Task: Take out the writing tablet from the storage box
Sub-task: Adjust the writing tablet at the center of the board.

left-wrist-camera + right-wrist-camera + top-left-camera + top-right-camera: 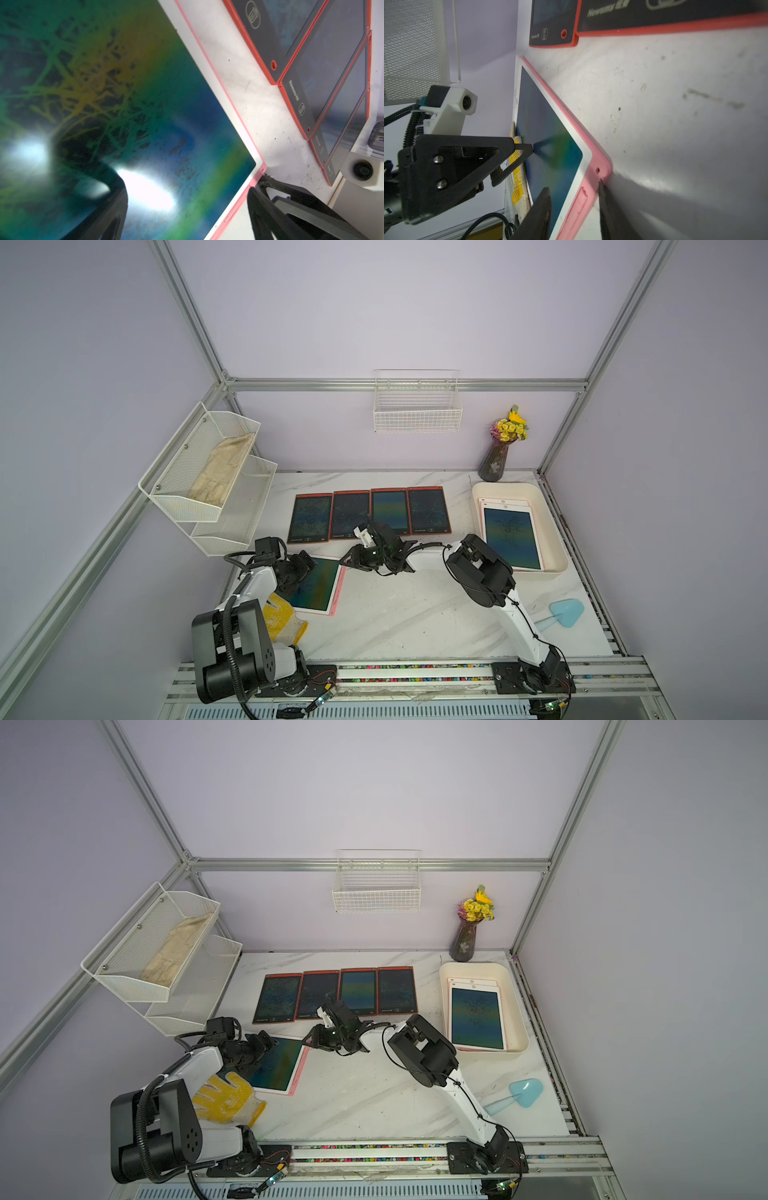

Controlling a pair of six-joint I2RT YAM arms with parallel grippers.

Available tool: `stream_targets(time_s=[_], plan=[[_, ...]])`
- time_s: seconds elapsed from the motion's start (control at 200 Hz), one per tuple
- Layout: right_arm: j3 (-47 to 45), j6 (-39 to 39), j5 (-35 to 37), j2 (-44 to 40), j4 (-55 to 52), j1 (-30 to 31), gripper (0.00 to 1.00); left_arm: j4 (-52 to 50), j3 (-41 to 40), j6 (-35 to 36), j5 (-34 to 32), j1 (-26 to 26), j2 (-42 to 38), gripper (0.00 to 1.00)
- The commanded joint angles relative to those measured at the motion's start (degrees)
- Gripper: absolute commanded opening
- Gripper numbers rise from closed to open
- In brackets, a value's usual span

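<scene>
The cream storage box [505,489] stands at the table's right and holds a white-framed writing tablet [509,537] stacked on another. A further tablet with a pink frame [316,585] lies on the table at the front left. My left gripper [185,187] is open wide above it, with one fingertip [529,149] touching the screen. My right gripper [573,185] straddles the tablet's pink corner with its jaws apart. One finger is at the corner and the other touches the pink edge against the table. In both top views the two grippers [347,562] [266,1046] meet at this tablet.
A row of red-framed tablets [368,514] lies behind the grippers. A yellow glove [286,622] sits by my left arm and a light blue scoop [563,614] at the front right. A flower vase [496,456], a wire basket [417,410] and a mesh shelf [208,481] line the back and left.
</scene>
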Motion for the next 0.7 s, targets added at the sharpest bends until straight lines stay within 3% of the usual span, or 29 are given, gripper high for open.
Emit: stream_targets(time_s=[0.0, 0.355, 0.695], plan=[[1.74, -0.14, -0.52, 2.59, -0.78, -0.78, 0.41, -0.65, 0.11, 0.39, -1.64, -1.48, 5.38, 0.89], [4.33, -0.49, -1.63, 3.29, -1.84, -3.81, 0.41, 1.96, 3.08, -0.81, -2.35, -5.37, 11.22, 0.88], [-0.93, -2.03, -1.59, -3.71, -2.75, -4.33, 0.41, 3.29, 4.68, -1.62, -2.15, -6.97, 13.99, 0.88]])
